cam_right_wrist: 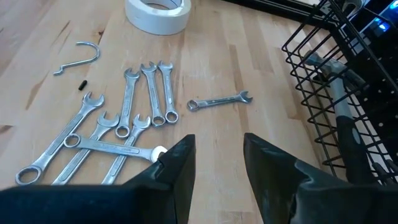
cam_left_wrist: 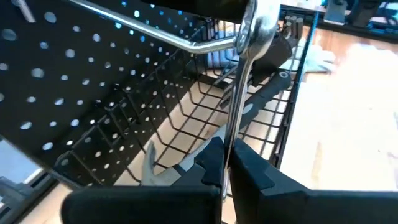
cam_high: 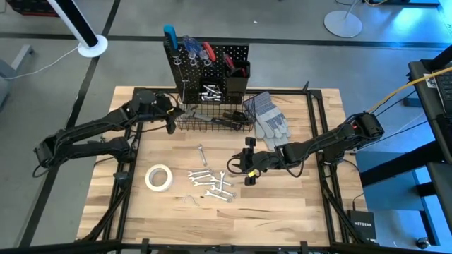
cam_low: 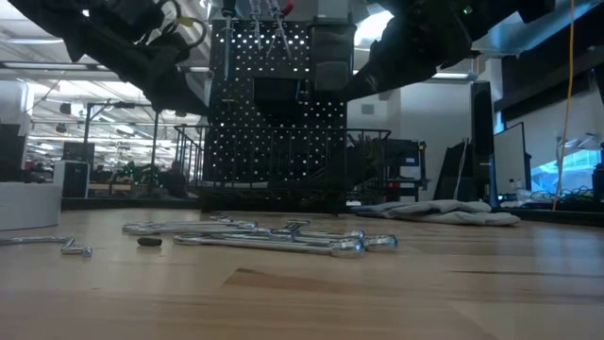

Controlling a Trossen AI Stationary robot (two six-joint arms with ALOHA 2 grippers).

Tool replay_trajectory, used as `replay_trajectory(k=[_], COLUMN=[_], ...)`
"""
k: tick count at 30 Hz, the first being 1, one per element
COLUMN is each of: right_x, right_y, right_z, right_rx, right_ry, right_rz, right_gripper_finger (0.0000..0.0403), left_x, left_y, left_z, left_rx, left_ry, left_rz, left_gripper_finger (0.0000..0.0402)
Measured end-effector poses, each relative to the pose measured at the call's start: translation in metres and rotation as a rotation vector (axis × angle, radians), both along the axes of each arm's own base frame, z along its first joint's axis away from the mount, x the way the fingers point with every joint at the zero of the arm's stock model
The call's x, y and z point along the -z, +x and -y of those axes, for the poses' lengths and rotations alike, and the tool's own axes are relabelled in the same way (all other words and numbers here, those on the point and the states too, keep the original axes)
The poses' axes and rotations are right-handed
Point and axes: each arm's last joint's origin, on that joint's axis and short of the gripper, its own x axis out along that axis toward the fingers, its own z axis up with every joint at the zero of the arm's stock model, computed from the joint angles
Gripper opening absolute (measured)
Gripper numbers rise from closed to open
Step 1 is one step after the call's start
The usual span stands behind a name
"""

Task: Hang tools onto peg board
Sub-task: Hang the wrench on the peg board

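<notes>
The black peg board (cam_high: 205, 60) stands upright at the table's far middle, with screwdrivers hanging on it and a black wire basket (cam_high: 212, 118) at its foot. My left gripper (cam_high: 171, 120) is at the basket's left end, shut on a silver wrench (cam_left_wrist: 239, 93) whose ring end (cam_left_wrist: 255, 25) is at a silver hook (cam_left_wrist: 155, 32) on the board. My right gripper (cam_high: 248, 161) hangs open over the table's middle, with nothing between its fingers. Several silver wrenches (cam_right_wrist: 118, 130) lie flat on the wood near it, one small wrench (cam_right_wrist: 219, 101) lies apart, and a white tape roll (cam_high: 159, 177) lies left of them. My left gripper pinches the wrench's thin shank (cam_left_wrist: 229, 163) between its two fingers, seen edge on. The wrench runs straight out from the fingers toward the board, clear of the table. Its ring end meets the hook's bent tip; whether the hook passes through the ring I cannot tell.
Grey work gloves (cam_high: 268, 116) lie right of the basket. A loose silver hook (cam_right_wrist: 81, 56) and a small dark bit (cam_right_wrist: 82, 85) lie on the wood by the wrenches. Black frame rails (cam_high: 321, 141) run along the table's sides. Bare wood lies toward the near edge.
</notes>
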Motion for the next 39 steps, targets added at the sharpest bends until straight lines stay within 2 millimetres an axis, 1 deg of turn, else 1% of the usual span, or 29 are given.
replay_trajectory(k=[4,11,19,22,25,32,36,39], right_x=[0.0,0.0,0.0,0.0,0.001,0.0,0.0,0.001], right_y=[0.0,0.0,0.0,0.0,0.0,0.0,0.0,0.0], right_z=[0.0,0.0,0.0,0.0,0.0,0.0,0.0,0.0], right_rx=[0.0,0.0,0.0,0.0,0.0,0.0,0.0,0.0], right_ry=[0.0,-0.001,-0.002,-0.002,-0.002,-0.002,-0.002,-0.002], right_rz=[0.0,-0.001,-0.004,-0.006,-0.006,-0.006,-0.006,-0.006], right_gripper_finger=[0.014,0.014,0.014,0.014,0.014,0.014,0.014,0.014], left_x=[0.003,0.009,0.006,0.006,0.007,0.002,0.0,0.002], left_y=[0.002,0.008,0.01,0.009,0.007,0.005,0.008,0.013], left_z=[-0.001,-0.005,-0.006,-0.008,-0.011,-0.018,-0.023,-0.029], left_rx=[0.03,0.033,0.021,-0.02,-0.064,-0.098,-0.106,-0.109], left_ry=[-0.027,-0.046,-0.044,-0.041,-0.029,0.029,0.07,0.084], left_rz=[-0.003,-0.022,0.023,0.019,0.005,0.031,0.067,0.075], left_gripper_finger=[0.0001,0.0001,0.0002,0.0002,0.0002,0.0003,0.0004,0.0006])
